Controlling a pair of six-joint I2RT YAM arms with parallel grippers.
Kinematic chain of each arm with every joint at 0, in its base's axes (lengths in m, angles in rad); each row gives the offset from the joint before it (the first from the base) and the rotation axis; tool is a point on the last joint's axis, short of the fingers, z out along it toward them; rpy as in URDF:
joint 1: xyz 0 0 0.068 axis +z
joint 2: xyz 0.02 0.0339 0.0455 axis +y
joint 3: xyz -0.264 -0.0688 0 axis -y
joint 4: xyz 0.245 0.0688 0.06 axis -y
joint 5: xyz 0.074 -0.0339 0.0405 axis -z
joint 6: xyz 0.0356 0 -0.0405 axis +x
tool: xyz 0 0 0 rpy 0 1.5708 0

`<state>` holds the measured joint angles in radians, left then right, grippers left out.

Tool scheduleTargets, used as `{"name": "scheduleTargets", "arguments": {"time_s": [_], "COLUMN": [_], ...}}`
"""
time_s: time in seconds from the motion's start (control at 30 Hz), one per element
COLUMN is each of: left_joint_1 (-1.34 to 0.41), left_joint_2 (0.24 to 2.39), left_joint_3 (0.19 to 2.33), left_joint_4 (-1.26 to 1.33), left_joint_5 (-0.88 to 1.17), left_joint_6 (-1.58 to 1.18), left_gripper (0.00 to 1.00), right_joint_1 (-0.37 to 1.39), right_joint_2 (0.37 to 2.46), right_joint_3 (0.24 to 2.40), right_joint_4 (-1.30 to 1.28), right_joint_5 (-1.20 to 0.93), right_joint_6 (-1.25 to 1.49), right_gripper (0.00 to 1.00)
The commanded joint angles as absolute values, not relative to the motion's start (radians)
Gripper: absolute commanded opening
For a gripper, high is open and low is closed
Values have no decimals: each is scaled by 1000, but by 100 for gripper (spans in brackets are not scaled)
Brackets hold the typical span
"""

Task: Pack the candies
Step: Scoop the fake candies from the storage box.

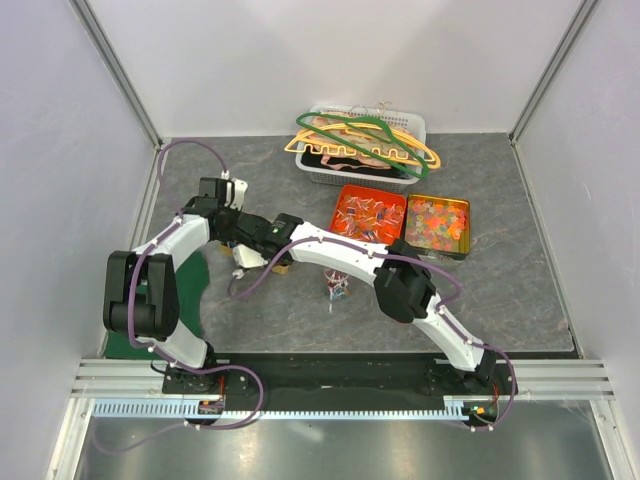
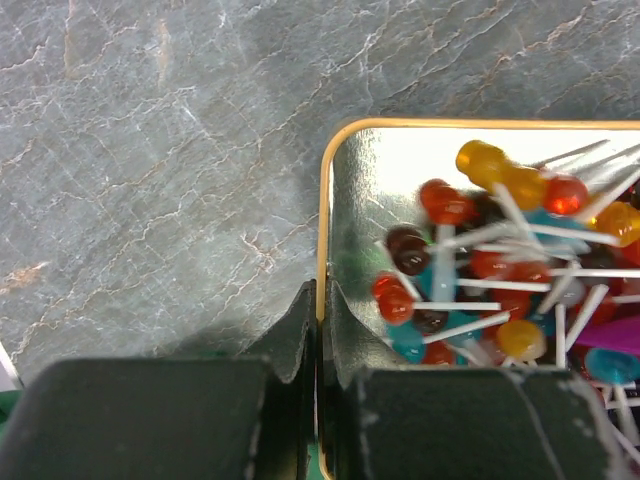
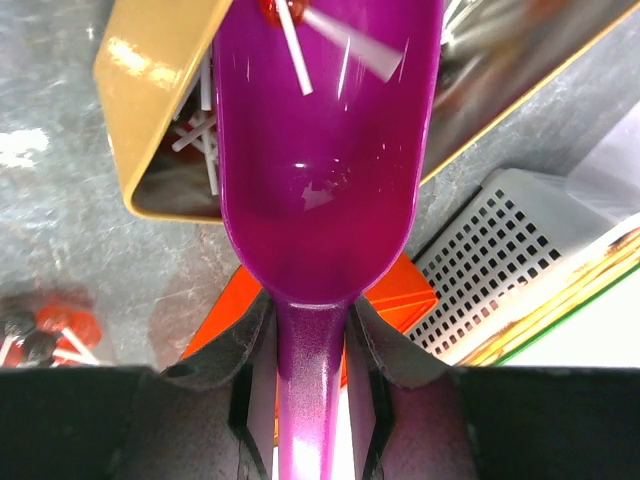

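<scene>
Grey marbled tabletop [image 1: 520, 290], white walls [image 1: 250, 60]; my left gripper [image 2: 320, 310] pinches the tin [image 2: 400, 130] rim, right gripper [image 3: 310, 320] clasps the purple scoop [image 3: 320, 150].

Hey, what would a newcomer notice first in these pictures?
A glossy magenta scoop, its handle clamped in the right gripper, fills the right wrist view, its bowl reaching over a gold tin. The left gripper pinches the tin's wall beside a tangle of bright lollipops on white sticks. Far across the table, a white basket holds coloured hangers.
</scene>
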<state>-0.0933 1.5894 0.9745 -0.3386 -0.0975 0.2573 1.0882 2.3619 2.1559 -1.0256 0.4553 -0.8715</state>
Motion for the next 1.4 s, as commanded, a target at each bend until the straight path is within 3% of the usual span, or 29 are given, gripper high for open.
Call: {"name": "scheduleTargets", "arguments": {"time_s": [0.0, 0.63, 1.37], "left_joint_1": [-84, -75, -58], "left_joint_2": [1534, 1523, 1509], "left_joint_3": [986, 986, 986], "left_joint_4": [-259, -261, -265], "left_joint_5": [-94, -107, -98], "left_joint_6": [229, 218, 210], "left_gripper": [2, 2, 2], "right_joint_1": [1097, 1163, 1198], "right_joint_2": [2407, 2499, 2548], "right_joint_3": [2250, 2333, 2404], "right_joint_4": [-1152, -1058, -919], "right_joint_5": [385, 356, 350], "right_joint_6": [-868, -657, -601], "right_gripper": [0, 0, 0]}}
